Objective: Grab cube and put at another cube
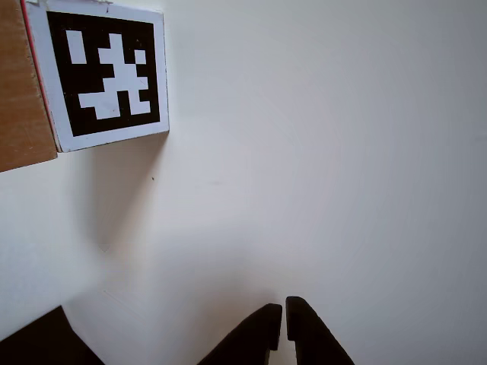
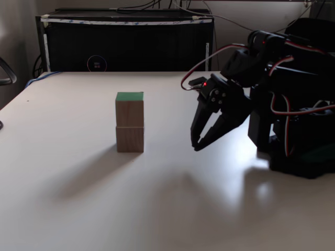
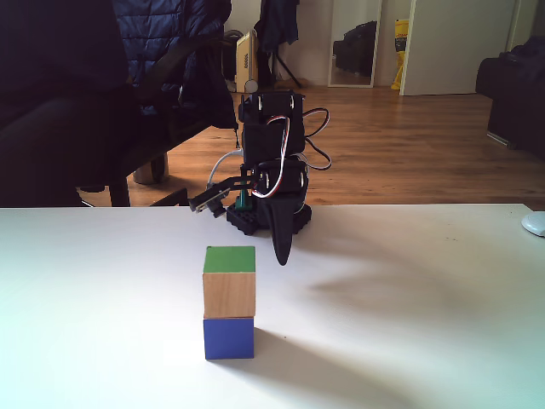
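- Two cubes stand stacked on the white table (image 2: 63, 209) in both fixed views: the cube (image 2: 129, 110), wood-grained with a green top, sits squarely on another cube (image 2: 130, 139).
- In a fixed view the upper cube (image 3: 230, 282) shows its green top and light wood front, and the lower cube (image 3: 229, 337) shows a blue face toward the camera.
- In the other view, the stack fills the upper left corner: a black-and-white pixel marker (image 1: 105, 74) with a white border faces the camera, with a wood-grain face (image 1: 23, 91) beside it and a thin red edge between the two. Which cube each face belongs to cannot be told from this view.
- The stack stands well in from the table's edges, roughly midway across its width in both fixed views.
- The gripper (image 2: 197, 147) points down at the table, right of the stack in that fixed view and clear of both cubes.
- Its two dark fingers are pressed nearly together with nothing between them; in the other view the gripper (image 1: 284, 312) shows just a thin slit of table between the tips.
- In the fixed view from the front, the gripper (image 3: 281, 258) hangs behind the stack, tip close to the tabletop, with the arm's base (image 3: 264, 217) near the far table edge.
- A dark cabinet (image 2: 125, 44) stands beyond the far edge in one fixed view.
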